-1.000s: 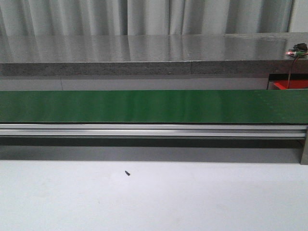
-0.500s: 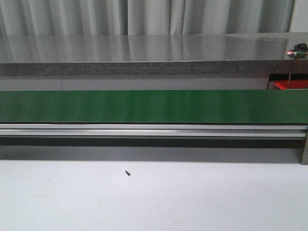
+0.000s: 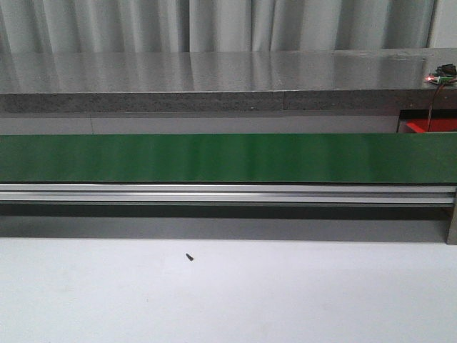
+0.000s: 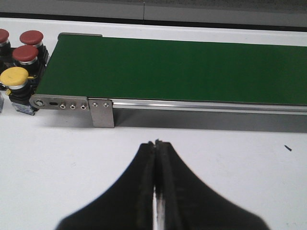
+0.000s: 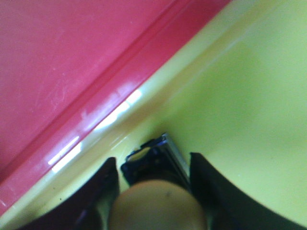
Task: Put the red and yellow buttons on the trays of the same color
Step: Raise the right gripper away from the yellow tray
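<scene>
Yellow button [image 5: 156,203]: between the right gripper [image 5: 153,191] fingers, over the yellow tray [image 5: 240,96].
Right gripper: fingers apart, contact unclear.
Left gripper [image 4: 156,143]: pressed together, empty.

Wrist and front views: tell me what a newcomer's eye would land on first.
The bright yellow tray beside the red tray fills the right wrist view, with the right gripper open around a yellow button over the yellow tray. Next comes the long green belt across the front view. At its end, red buttons and another yellow button cluster, ahead of the shut left gripper.
</scene>
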You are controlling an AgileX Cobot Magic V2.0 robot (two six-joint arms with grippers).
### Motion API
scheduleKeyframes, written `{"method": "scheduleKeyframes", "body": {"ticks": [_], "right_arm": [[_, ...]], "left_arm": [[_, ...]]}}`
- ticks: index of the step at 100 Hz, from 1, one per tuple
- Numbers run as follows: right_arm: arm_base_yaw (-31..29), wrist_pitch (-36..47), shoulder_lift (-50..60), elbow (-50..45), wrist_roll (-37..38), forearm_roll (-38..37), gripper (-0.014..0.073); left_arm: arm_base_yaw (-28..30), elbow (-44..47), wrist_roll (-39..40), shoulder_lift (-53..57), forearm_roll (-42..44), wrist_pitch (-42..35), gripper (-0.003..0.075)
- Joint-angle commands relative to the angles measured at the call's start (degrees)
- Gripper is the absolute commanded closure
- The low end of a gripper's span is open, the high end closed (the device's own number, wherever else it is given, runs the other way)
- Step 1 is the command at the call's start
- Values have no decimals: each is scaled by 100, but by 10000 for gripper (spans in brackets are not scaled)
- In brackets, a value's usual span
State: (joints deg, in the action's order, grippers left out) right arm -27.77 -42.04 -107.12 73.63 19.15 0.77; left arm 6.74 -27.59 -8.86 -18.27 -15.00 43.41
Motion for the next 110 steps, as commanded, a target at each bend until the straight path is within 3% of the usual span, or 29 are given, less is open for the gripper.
{"method": "scheduleKeyframes", "body": {"ticks": [1,9,45,85,94,110], "right_arm": [[-13,216,281,126,-9,17,133],[-13,216,281,126,-9,17,81],[-13,17,614,126,-9,-114,86],[230,-427,1914,126,-491,-235,98],[421,-595,2229,126,-751,-235,207],[873,-825,2684,126,-839,-235,552]], "left_arm": [[-29,-147,22,-50,-104,-391,740],[-29,-147,22,-50,-104,-391,740],[-29,-147,22,-50,-104,-391,740],[-29,-147,22,-50,-104,-391,740],[-29,-147,22,-50,-104,-391,740],[-29,-147,22,-50,-104,-391,740]]}}
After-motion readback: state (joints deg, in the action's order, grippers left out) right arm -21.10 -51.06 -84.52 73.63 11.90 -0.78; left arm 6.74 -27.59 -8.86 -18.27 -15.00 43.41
